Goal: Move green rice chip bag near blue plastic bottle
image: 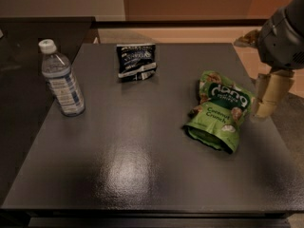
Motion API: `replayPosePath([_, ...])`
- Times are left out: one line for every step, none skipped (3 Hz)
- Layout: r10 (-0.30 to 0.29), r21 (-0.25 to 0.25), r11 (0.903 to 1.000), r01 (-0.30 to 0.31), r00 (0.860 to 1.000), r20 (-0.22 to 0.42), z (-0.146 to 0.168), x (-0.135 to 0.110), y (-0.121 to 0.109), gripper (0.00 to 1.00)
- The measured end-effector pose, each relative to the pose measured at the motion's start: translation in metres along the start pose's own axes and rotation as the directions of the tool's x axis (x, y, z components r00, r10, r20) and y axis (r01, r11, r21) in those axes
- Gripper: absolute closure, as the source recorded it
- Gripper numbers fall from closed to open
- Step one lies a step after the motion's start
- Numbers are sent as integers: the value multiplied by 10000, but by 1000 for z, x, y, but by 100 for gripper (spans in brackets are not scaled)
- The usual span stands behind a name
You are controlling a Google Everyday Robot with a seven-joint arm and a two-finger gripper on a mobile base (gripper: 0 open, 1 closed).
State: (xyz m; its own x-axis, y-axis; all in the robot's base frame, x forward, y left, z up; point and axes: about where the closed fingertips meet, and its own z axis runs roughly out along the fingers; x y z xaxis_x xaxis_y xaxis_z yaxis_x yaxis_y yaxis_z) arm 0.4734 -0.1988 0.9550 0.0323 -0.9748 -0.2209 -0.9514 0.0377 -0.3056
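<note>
Green rice chip bag (221, 109) beside gripper (269, 99).
The bag is laid just left of it; whether it is open cannot be told.

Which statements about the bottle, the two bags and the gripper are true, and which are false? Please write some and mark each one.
1. The blue plastic bottle stands upright near the left edge of the table. True.
2. The green rice chip bag touches the bottle. False: it lies on the right side of the table, well apart from the bottle.
3. The navy snack bag sits toward the far edge of the table. True.
4. The gripper has lifted the green bag. False: the gripper is beside the bag's right edge, and the bag lies on the table.
5. The bottle is uncapped. False: its white cap is on.
</note>
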Motion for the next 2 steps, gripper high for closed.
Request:
replayPosePath([-1649,-247,9858,1661,9852,467,18,-2,-16,0])
replayPosePath([-3435,-677,9347,3489,9357,805,33,-6,-21,0])
